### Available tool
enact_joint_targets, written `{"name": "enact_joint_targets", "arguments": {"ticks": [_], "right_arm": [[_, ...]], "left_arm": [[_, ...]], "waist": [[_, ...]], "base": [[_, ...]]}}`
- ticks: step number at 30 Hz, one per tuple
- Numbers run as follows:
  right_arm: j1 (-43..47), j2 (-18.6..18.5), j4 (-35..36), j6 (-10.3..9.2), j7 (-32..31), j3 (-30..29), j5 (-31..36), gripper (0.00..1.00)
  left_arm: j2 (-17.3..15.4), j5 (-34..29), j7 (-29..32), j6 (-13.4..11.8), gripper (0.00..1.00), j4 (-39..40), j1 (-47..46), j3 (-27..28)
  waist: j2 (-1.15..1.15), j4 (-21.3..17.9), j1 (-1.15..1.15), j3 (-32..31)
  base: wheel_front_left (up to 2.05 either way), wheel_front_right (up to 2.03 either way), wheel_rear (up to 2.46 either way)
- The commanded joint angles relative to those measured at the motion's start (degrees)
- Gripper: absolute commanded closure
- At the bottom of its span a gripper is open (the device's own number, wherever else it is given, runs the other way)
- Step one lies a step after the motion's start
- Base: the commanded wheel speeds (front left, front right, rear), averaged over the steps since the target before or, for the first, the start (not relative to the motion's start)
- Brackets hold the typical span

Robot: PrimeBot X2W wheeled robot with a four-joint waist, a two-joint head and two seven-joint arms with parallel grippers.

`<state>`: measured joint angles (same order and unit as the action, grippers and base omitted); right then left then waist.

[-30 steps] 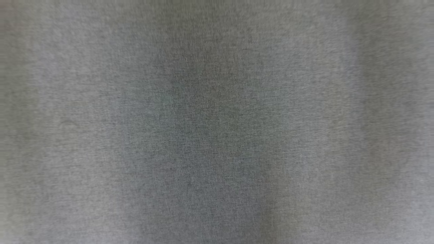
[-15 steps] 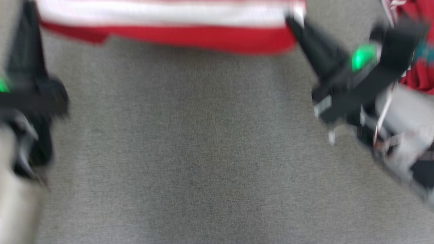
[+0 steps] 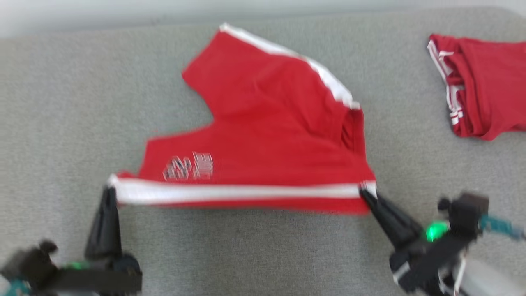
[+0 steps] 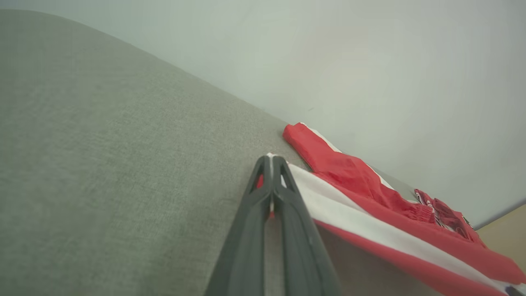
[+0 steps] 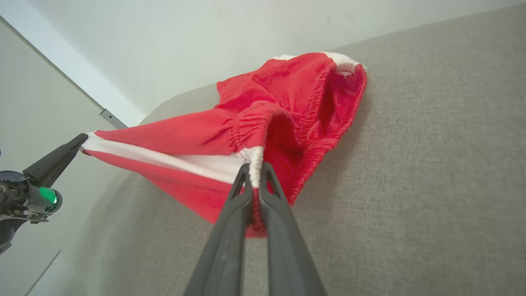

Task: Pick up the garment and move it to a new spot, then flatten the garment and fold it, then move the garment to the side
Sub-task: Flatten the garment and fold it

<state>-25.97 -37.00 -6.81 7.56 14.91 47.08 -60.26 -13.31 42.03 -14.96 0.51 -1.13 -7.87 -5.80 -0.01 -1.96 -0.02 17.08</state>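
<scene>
The garment (image 3: 267,135) – red shorts with a white side stripe – is lying spread across the middle of the grey cloth-covered bench (image 3: 61,102). Its near edge appears to be hanging just clear of the surface.

**Governing relation.** The striped side is the garment's long axis. It is running crosswise, from the robot's left to its right, and is stretching almost straight between the two arms. The rest of the cloth is lying beyond the jaws, on the side away from the robot, with the second leg angling off toward the far edge.

**Grip.**
- The left gripper (image 3: 109,194) is pinching the hem end of the stripe, jaws closed flat on the cloth.
- The right gripper (image 3: 365,194) is gripping the waistband end, jaws closed on the gathered elastic.

**Pose.** Both arms are sitting low at much the same reach, so neither is nearer. The left fingers are pointing nearly straight ahead, and the right fingers are slanting in toward the robot's left.

**Next move, as a judgement.** Flattening is probably calling for both arms to travel together while keeping the stripe evenly taut – one arm leading would likely skew the edge.

A second red garment (image 3: 481,86) is lying folded at the far right, well apart
</scene>
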Motion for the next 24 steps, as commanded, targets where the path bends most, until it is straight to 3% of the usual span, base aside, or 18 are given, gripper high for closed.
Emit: {"name": "enact_joint_targets", "arguments": {"ticks": [1, 7, 14, 19, 24], "right_arm": [[3.41, -0.23, 0.37, -0.18, 0.31, -1.47, 0.94, 1.00], [16.46, 1.56, 2.84, -0.18, 0.29, -5.96, 3.37, 1.00], [24.28, 4.35, 6.60, -0.18, -2.09, -10.69, 7.86, 1.00], [23.59, 7.15, 10.43, -0.17, -3.00, -13.63, 9.02, 1.00], [21.16, 10.91, 12.36, -0.17, -2.10, -17.58, 10.60, 1.00]], "left_arm": [[0.96, -0.99, -0.29, 0.21, 1.00, 0.18, 2.71, 1.08], [5.57, -3.06, -0.29, 1.78, 1.00, -0.39, 10.21, 3.81], [7.59, -5.99, -0.29, 4.08, 1.00, -0.36, 13.69, 4.25], [5.30, -8.32, 0.03, 5.11, 1.00, 0.55, 9.05, 2.81], [-0.70, -10.17, 4.96, 6.24, 1.00, 1.74, -3.36, 0.30]], "waist": [[0.01, 0.53, 0.02, -2.80], [0.01, 1.08, 0.02, -5.12], [0.01, 0.78, 0.02, -4.92], [0.01, -0.06, 0.02, -4.42], [0.01, -2.90, 0.02, -1.58]], "base": [[0.00, 0.00, 0.00], [0.00, 0.00, 0.00], [0.00, 0.00, 0.00], [0.00, 0.00, 0.00], [0.00, 0.00, 0.00]]}}
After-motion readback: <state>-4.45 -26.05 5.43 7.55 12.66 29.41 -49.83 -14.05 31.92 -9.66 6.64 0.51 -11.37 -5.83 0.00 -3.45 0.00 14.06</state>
